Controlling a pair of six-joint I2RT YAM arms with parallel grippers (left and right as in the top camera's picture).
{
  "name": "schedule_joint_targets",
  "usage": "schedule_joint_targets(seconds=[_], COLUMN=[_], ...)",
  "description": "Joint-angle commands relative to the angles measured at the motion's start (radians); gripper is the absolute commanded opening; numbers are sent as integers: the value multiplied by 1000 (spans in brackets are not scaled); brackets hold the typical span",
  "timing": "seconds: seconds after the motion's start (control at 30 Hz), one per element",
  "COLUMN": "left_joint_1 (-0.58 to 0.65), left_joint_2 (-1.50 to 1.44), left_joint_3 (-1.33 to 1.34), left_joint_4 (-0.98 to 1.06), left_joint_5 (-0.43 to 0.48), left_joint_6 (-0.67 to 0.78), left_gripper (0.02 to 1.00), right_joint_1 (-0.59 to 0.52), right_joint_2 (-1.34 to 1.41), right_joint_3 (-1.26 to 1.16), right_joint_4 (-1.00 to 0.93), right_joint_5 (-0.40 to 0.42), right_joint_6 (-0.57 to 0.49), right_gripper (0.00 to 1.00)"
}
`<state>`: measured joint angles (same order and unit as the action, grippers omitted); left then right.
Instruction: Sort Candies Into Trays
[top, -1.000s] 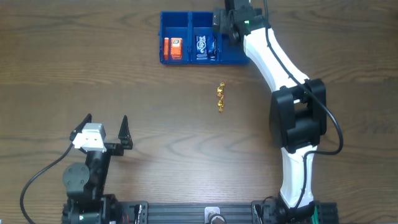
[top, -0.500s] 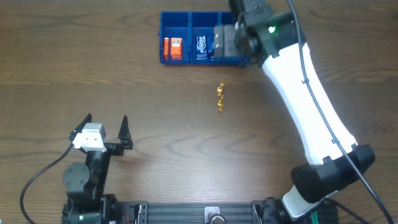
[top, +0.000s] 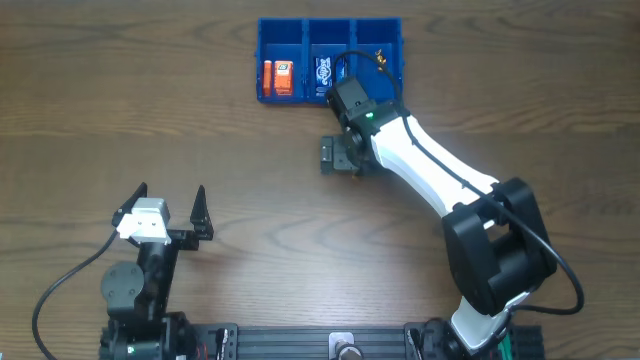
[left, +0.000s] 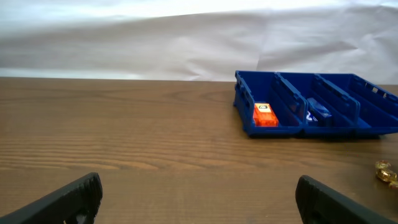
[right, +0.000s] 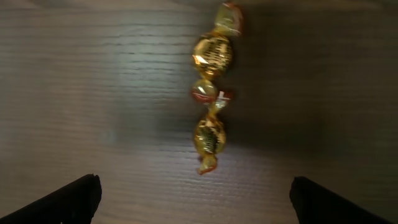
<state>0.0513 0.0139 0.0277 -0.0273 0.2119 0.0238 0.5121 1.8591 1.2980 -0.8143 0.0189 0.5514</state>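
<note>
Two gold-wrapped candies lie end to end on the wooden table, straight below my right gripper, which is open and hovers over them. In the top view the right gripper covers the candies, just in front of the blue three-compartment tray. An orange candy lies in the tray's left compartment and a blue candy in the middle one. My left gripper stands open and empty at the front left, far from the candies. One gold candy shows in the left wrist view.
The tray sits at the back of the table with the orange candy in its nearest compartment. The right arm's white link stretches diagonally across the right half. A white wall backs the table.
The right gripper has left the tray's right compartment and come down toward the front, stopping over the two gold candies. The left arm has stayed still.
</note>
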Motion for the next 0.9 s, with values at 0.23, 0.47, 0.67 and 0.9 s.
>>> schedule_joint_targets(seconds=[0.23, 0.47, 0.67, 0.9], left_joint_1=[1, 1, 1, 1], left_joint_2=[-6, -6, -6, -6], left_joint_3=[-23, -23, -23, -23], left_joint_4=[-28, -28, -28, -28], left_joint_5=[23, 23, 23, 23], left_joint_6=[6, 6, 6, 6], left_gripper=[998, 998, 998, 998], right_joint_1=[-1, -1, -1, 16], right_joint_2=[93, 101, 101, 102], right_joint_3=[-37, -37, -37, -37], right_joint_4=[77, 87, 100, 114], right_joint_5=[32, 72, 116, 121], right_joint_6=[50, 47, 43, 35], right_gripper=[1000, 989, 958, 915])
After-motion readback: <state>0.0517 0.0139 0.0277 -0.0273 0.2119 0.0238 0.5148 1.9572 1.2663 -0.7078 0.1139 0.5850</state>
